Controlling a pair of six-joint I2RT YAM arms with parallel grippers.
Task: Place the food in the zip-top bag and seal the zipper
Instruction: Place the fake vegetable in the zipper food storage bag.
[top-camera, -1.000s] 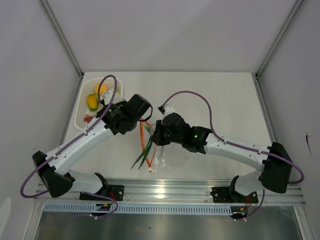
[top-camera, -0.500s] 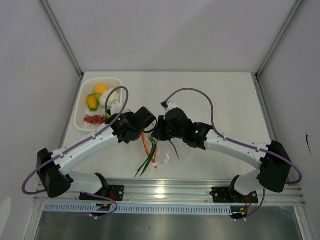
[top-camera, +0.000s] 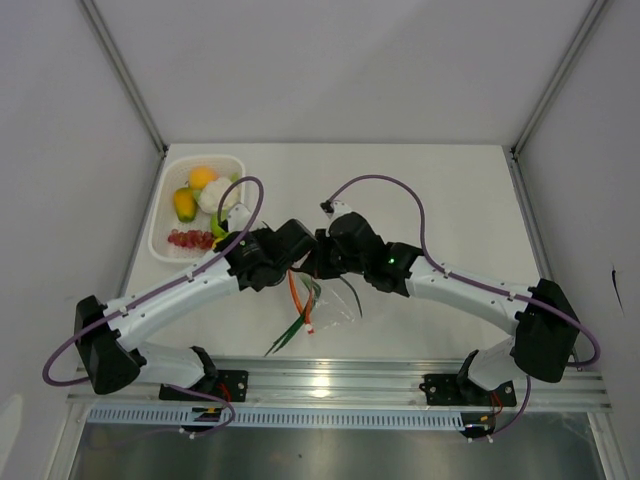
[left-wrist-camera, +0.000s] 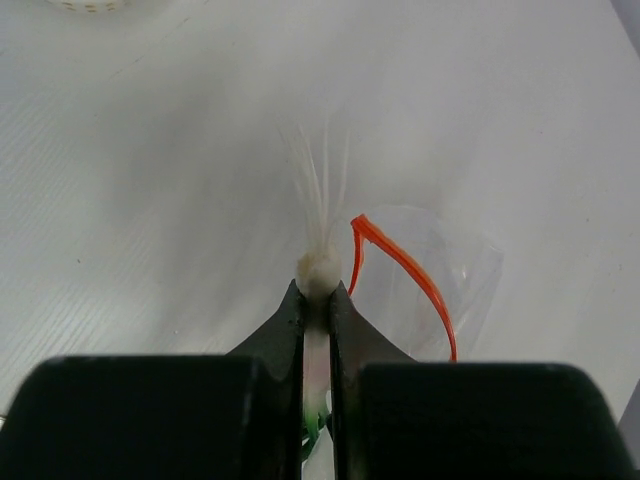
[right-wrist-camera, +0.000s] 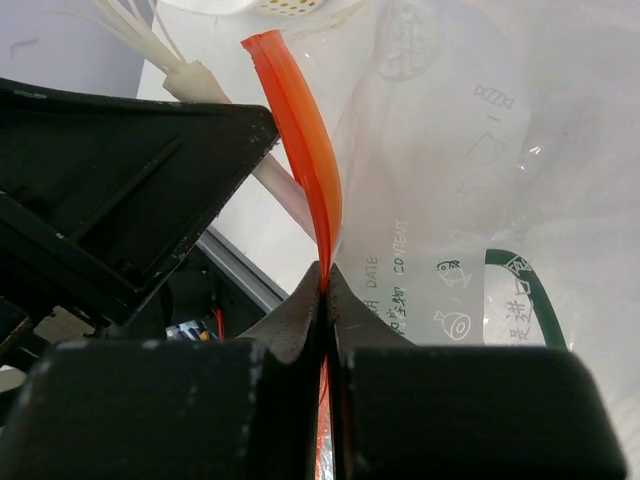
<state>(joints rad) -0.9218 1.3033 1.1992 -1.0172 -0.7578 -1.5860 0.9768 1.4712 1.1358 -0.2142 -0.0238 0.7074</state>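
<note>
My left gripper (left-wrist-camera: 318, 292) is shut on the white root end of the long green stalks (top-camera: 288, 331), whose leaves trail toward the near edge. My right gripper (right-wrist-camera: 326, 275) is shut on the orange-red zipper (right-wrist-camera: 305, 130) of the clear zip-top bag (right-wrist-camera: 450, 180) and holds its mouth edge up. The two grippers meet mid-table, left (top-camera: 296, 260) beside right (top-camera: 314, 262). The bag (top-camera: 335, 305) hangs below them, with the zipper (left-wrist-camera: 405, 265) just right of the stalk tip. The stalk's root end (right-wrist-camera: 195, 78) is beside the bag mouth.
A white mesh basket (top-camera: 160, 225) at the far left holds an orange ball (top-camera: 201, 176), a yellow-orange fruit (top-camera: 184, 203), white cauliflower (top-camera: 214, 194), a green apple (top-camera: 217, 226) and small red pieces (top-camera: 184, 239). A metal rail (top-camera: 330, 378) runs along the near edge.
My left gripper has carried the green stalks right and nearer, away from the basket and up against the right gripper. The bag has shifted slightly.
</note>
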